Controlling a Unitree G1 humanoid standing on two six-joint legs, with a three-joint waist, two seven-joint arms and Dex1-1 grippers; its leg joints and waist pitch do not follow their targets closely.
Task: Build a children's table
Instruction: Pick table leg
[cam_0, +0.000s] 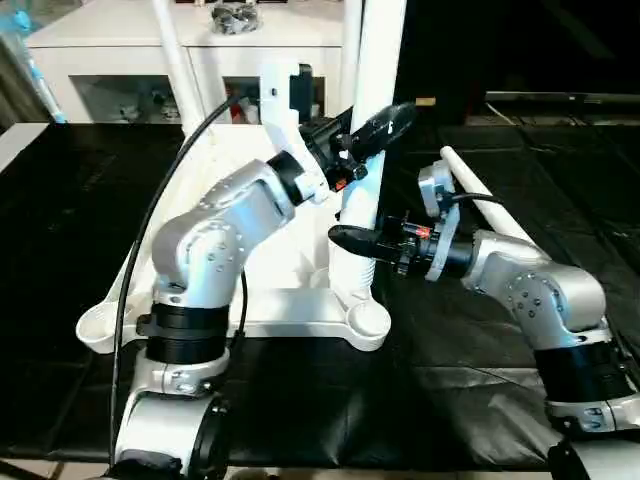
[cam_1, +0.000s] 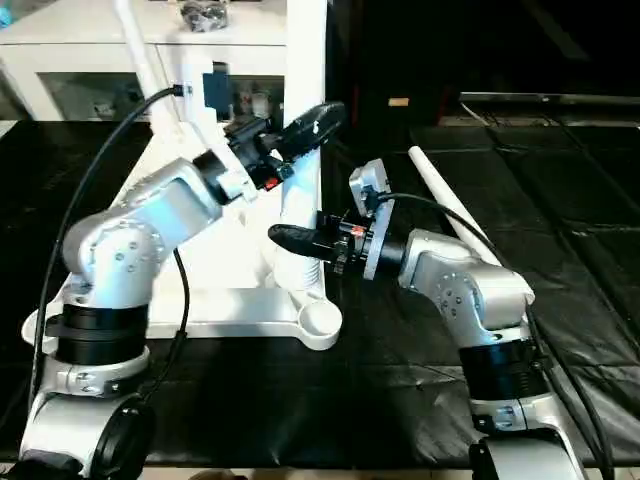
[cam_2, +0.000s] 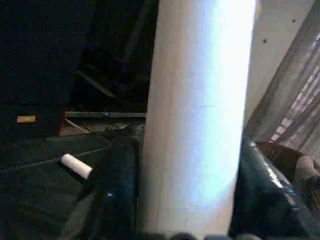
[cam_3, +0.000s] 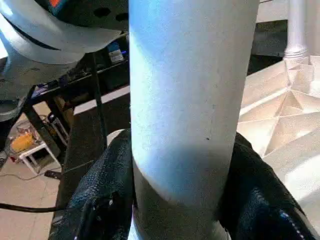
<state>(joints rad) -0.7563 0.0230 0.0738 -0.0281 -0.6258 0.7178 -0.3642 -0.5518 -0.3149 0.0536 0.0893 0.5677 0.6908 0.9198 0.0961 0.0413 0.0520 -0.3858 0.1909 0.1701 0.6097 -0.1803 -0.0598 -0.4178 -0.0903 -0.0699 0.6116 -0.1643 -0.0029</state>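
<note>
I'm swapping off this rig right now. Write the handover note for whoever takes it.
Left end effector: shut on the upright leg, higher up.
Right end effector: shut on the same leg, lower down near its foot.
Tabletop: upside down on the black mat, ribbed underside up. The held leg stands by the near right corner; whether it is fully seated cannot be told. Two other legs stand upright at the far side. A loose leg lies on the mat to the right.
Left: finish seating the held leg, fit the loose one, check the remaining sockets.
</note>
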